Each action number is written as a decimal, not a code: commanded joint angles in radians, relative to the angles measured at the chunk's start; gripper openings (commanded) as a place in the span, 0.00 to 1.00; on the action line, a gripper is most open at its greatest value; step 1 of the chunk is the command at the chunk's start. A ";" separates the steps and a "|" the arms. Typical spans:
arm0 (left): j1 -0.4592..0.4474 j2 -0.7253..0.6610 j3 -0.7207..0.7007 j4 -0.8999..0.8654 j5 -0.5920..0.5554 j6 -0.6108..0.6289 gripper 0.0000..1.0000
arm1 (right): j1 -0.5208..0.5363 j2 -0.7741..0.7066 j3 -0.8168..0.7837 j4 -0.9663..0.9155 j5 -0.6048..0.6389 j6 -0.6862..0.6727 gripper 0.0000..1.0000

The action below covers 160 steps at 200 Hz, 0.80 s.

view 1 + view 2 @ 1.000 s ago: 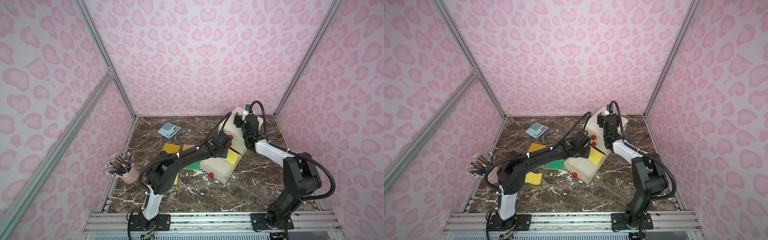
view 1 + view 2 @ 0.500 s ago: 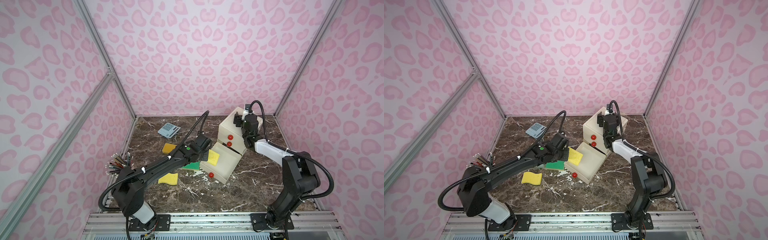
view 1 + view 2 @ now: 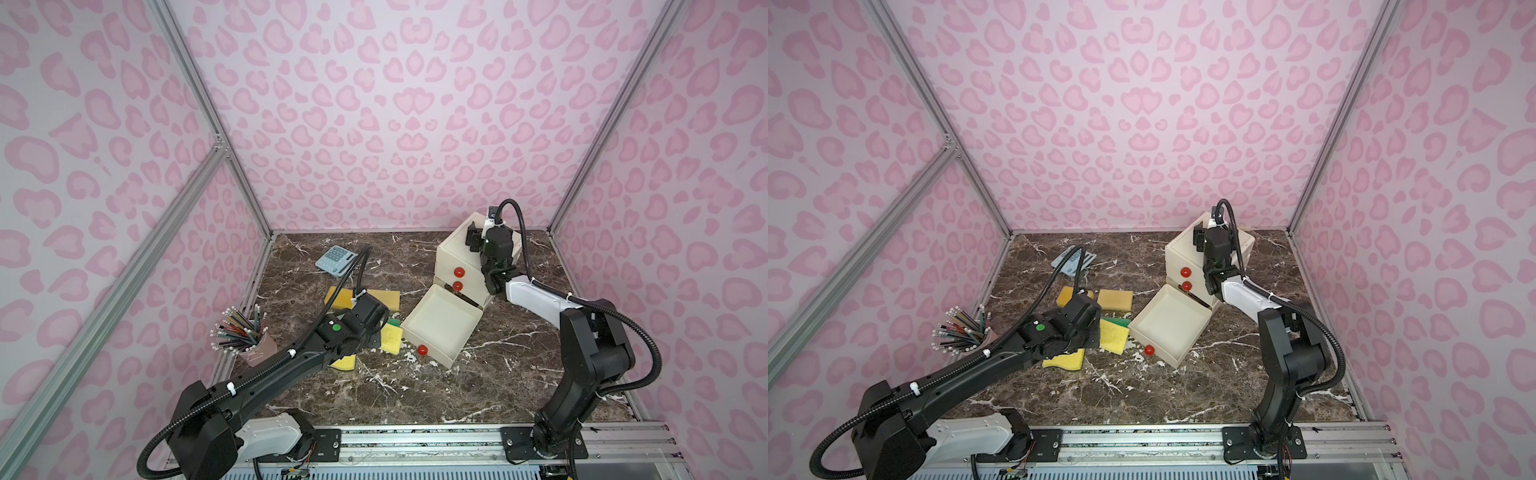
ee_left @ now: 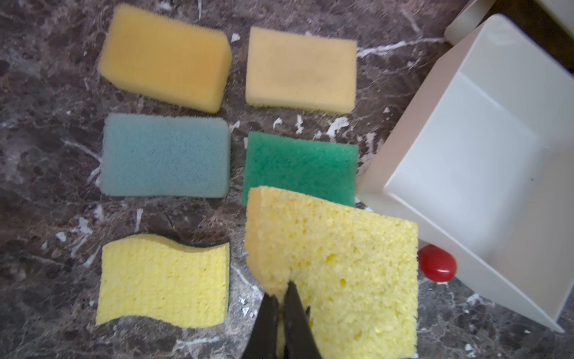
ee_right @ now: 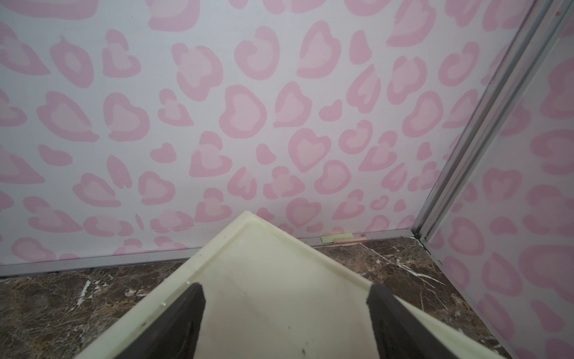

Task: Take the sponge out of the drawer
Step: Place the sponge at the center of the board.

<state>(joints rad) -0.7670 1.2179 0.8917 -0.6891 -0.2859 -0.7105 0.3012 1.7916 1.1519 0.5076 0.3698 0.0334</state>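
The dark marble counter [image 3: 415,386] carries a calculator [image 3: 336,260] at eleven o'clock, a pencil cup [image 3: 257,351] at nine and a cream cabinet [image 3: 455,253] at one, its bottom drawer [image 3: 440,328] pulled out toward the centre. At nine o'clock of that drawer lie an orange sponge [image 4: 164,59], a tan sponge [image 4: 301,70], a blue sponge [image 4: 164,155], a green sponge [image 4: 298,161] and a wavy yellow sponge [image 4: 163,281].

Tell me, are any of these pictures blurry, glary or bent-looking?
Left wrist view: soft all over, the orange sponge fuzzy-edged, the drawer floor washed pale. Right wrist view: wall crisp, the right tool soft-edged near the lens. Both top views: even light, faint shadows, frame posts splayed by the wide lens.
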 commanded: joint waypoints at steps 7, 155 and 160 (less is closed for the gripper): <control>0.002 -0.011 -0.085 0.017 0.049 -0.092 0.03 | 0.000 0.061 -0.036 -0.500 0.031 -0.073 0.84; -0.041 0.074 -0.230 0.171 0.007 -0.284 0.02 | -0.007 0.066 -0.035 -0.517 0.054 -0.086 0.82; -0.040 0.074 -0.232 0.168 0.004 -0.282 0.02 | -0.007 0.066 -0.036 -0.518 0.055 -0.086 0.82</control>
<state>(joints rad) -0.8066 1.3003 0.6689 -0.5003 -0.2298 -0.9642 0.3012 1.7924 1.1519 0.5083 0.3885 0.0334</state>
